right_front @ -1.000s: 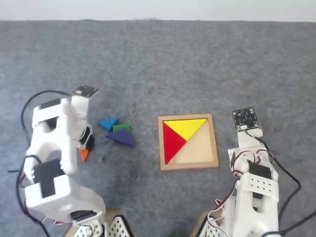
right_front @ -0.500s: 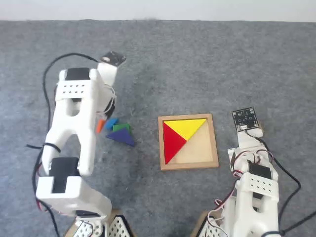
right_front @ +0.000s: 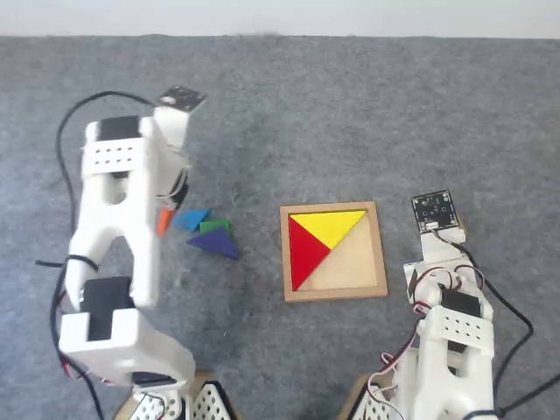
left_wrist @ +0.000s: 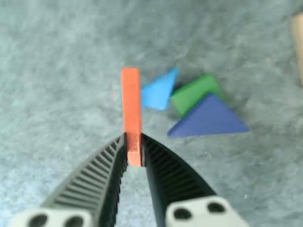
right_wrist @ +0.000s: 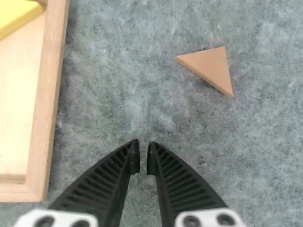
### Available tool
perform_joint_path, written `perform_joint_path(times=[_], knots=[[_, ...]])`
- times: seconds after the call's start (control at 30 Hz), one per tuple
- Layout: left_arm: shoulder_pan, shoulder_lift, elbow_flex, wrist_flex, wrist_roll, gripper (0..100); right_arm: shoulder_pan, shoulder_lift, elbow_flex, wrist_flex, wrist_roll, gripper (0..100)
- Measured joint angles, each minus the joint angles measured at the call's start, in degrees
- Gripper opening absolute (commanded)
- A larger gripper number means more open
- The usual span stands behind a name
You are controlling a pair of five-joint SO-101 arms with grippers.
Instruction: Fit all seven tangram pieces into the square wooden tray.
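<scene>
So the orange piece (left_wrist: 131,113) is pinched by the left gripper (left_wrist: 134,140) near the table's (right_front: 350,105) left edge; the right gripper (right_wrist: 143,158) is seen nearly closed, empty.

left gripper (left_wrist: 134,140): swung from the frame's lower left up to the left-middle, then eased slightly left
orange piece (right_front: 164,220): carried along, now just left of the blue triangle (right_front: 192,218)

Open surface (right_front: 258,245) lies between the loose pieces (right_front: 214,245) and the tray (right_front: 381,249). The tray's lower-right half shows bare wood. The left arm (right_front: 114,201) overhangs the pieces' left side.
</scene>
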Motion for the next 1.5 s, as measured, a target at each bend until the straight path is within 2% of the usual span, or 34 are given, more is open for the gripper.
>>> perform_joint_path(times=[0.3,0.43,0.67,1.0,1.13,1.3,1.5], knots=[[-13.7,0.0,7.1,-10.7,-7.3,2,0.0,0.0,0.0,0.0,0.0,4.4],[-13.7,0.0,12.6,-15.2,-8.1,2,0.0,0.0,0.0,0.0,0.0,4.4],[-11.6,-0.1,18.4,-21.0,-7.9,12,0.0,0.0,0.0,0.0,0.0,4.4],[-4.4,-0.1,18.8,-17.8,-4.5,12,0.0,0.0,0.0,0.0,0.0,4.4],[-5.0,-0.1,16.4,-17.6,-3.1,13,0.0,0.0,0.0,0.0,0.0,4.4],[-8.1,-0.1,13.0,-17.6,-1.1,25,0.0,0.0,0.0,0.0,0.0,4.4],[-9.2,0.3,12.9,-17.6,-2.6,26,0.0,0.0,0.0,0.0,0.0,4.4]])
